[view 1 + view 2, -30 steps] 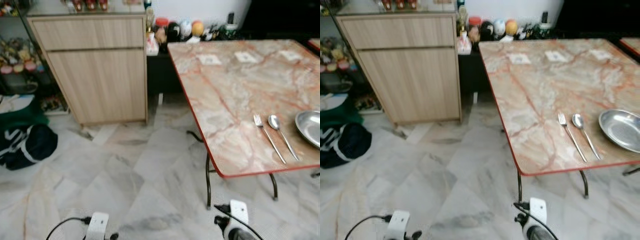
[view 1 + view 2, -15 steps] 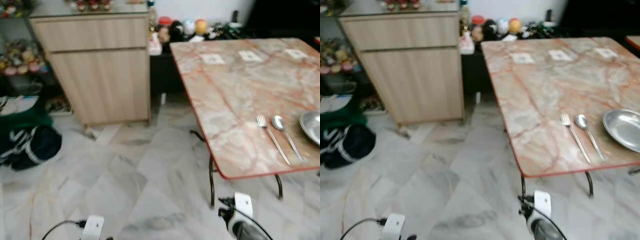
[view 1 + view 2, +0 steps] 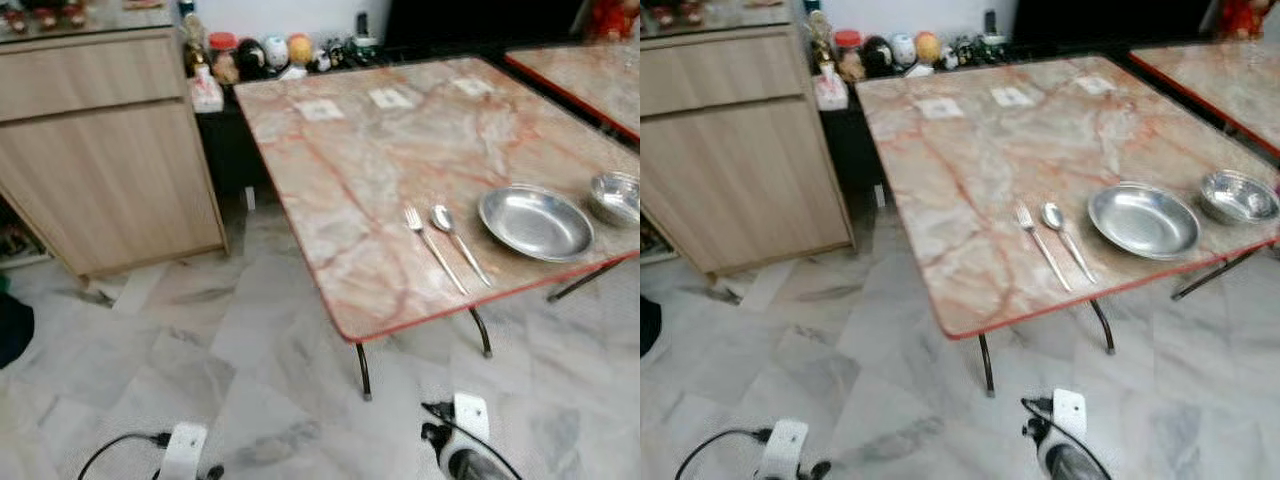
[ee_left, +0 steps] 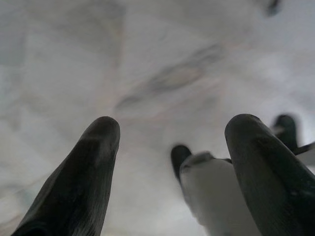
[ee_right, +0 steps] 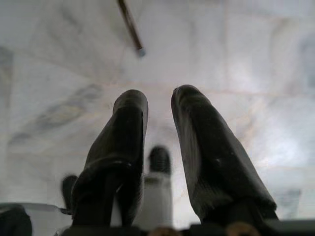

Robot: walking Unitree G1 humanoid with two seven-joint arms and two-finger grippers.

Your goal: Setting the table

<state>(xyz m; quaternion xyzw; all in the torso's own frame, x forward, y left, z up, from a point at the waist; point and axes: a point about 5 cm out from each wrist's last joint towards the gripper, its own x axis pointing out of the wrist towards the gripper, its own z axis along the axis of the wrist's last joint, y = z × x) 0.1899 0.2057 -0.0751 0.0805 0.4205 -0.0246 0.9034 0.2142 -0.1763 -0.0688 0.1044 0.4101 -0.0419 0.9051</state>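
Left eye view: plate point(image 3: 536, 222) and bowl point(image 3: 615, 197) hold nothing.

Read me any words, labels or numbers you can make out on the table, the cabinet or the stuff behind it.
No text reads clearly.
Three white cards along the far edge of the marble table: any print too small and blurred.
White carton and red-lidded jar beside the wooden cabinet: labels too blurred.
Fork, spoon, plate and bowl: no markings visible.

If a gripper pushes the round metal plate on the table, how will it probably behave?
The shallow round shiny metal plate looks stiff and light, so it would likely slide on the smooth marble-patterned table. It lies near the table's red front edge, so it might slip off.
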